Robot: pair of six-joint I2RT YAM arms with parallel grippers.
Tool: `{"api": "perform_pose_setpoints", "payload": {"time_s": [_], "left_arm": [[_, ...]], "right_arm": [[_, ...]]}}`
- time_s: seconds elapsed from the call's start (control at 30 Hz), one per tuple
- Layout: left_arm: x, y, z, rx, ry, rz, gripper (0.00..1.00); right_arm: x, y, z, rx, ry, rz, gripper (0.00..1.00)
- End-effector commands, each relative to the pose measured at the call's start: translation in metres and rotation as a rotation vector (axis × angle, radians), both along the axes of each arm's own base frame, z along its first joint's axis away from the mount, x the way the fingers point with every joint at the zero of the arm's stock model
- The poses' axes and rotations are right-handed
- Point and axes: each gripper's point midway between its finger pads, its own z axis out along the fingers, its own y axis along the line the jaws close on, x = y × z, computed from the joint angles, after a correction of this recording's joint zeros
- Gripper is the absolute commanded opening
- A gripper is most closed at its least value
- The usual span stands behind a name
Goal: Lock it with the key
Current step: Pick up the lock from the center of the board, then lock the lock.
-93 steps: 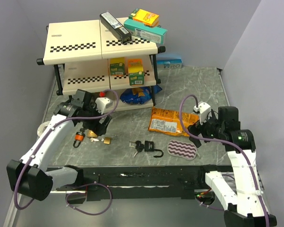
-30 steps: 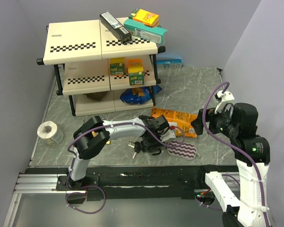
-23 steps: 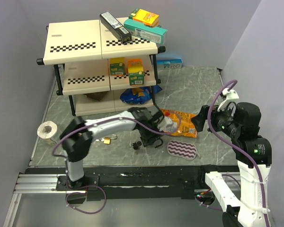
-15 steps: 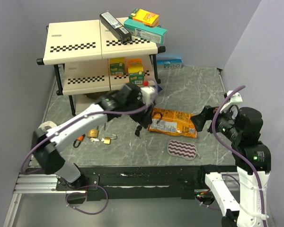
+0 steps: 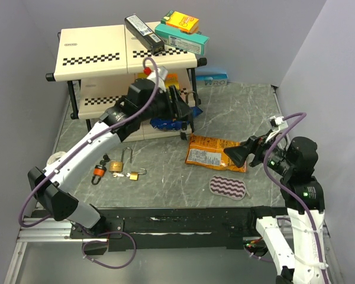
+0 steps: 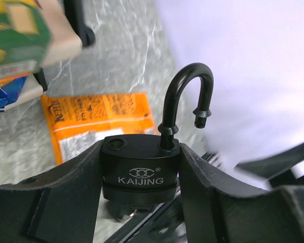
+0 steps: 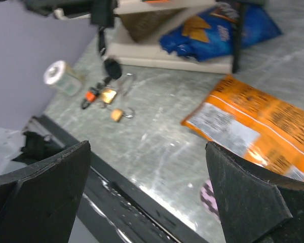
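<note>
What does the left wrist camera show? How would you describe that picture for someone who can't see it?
A black padlock marked KAIJING, its curved shackle swung open and upright, is clamped between the two black fingers of the left gripper. Behind it an orange snack bag lies on a grey marbled table.

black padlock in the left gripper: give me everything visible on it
Matte black padlock, metal by the look, with "KAIJING" and a logo on the body. Its shackle is open: one leg is seated and the free end is clear of its hole. It sits upright in the air, with the left gripper fingers pressing both sides. A metallic piece hangs below; I can't tell if it's the key.
</note>
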Motion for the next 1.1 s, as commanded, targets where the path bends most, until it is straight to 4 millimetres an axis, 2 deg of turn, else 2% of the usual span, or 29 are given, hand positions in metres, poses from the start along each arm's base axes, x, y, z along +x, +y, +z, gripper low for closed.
{"api": "perform_pose_setpoints", "payload": {"time_s": [0.0, 0.03, 0.07, 0.17, 0.3, 0.37, 0.5, 0.6, 0.87, 1.07], "left_arm": [[0.001, -0.002, 0.090, -0.326, -0.032, 0.042, 0.01], [0.000, -0.003, 0.090, -0.349, -0.008, 0.042, 0.01], [-0.001, -0.004, 0.093, -0.363, -0.005, 0.037, 0.01], [-0.003, -0.005, 0.095, -0.390, 0.007, 0.033, 0.01], [-0.007, -0.005, 0.105, -0.449, -0.002, 0.022, 0.01], [-0.008, -0.006, 0.102, -0.461, 0.005, 0.025, 0.01], [-0.009, -0.005, 0.104, -0.497, 0.010, 0.033, 0.01], [-0.010, -0.004, 0.106, -0.518, 0.007, 0.037, 0.01], [-0.017, -0.008, 0.120, -0.552, -0.020, 0.011, 0.01], [-0.018, -0.010, 0.121, -0.569, -0.006, 0.006, 0.01]], "right_arm": [[0.006, 0.019, 0.036, 0.109, -0.149, 0.110, 0.99], [0.009, 0.019, 0.039, 0.120, -0.161, 0.099, 0.98], [0.013, 0.019, 0.051, 0.122, -0.225, 0.099, 0.98], [0.022, 0.024, 0.058, 0.124, -0.285, 0.107, 0.96], [0.026, 0.046, 0.064, 0.080, -0.364, 0.161, 0.95], [0.033, 0.050, 0.071, 0.077, -0.405, 0.141, 0.94], [0.057, 0.053, 0.079, 0.080, -0.418, 0.060, 0.91], [0.067, 0.064, 0.081, 0.075, -0.429, 0.047, 0.89], [0.078, 0.093, 0.091, 0.099, -0.473, 0.057, 0.87], [0.093, 0.098, 0.105, 0.083, -0.540, 0.010, 0.82]]}}
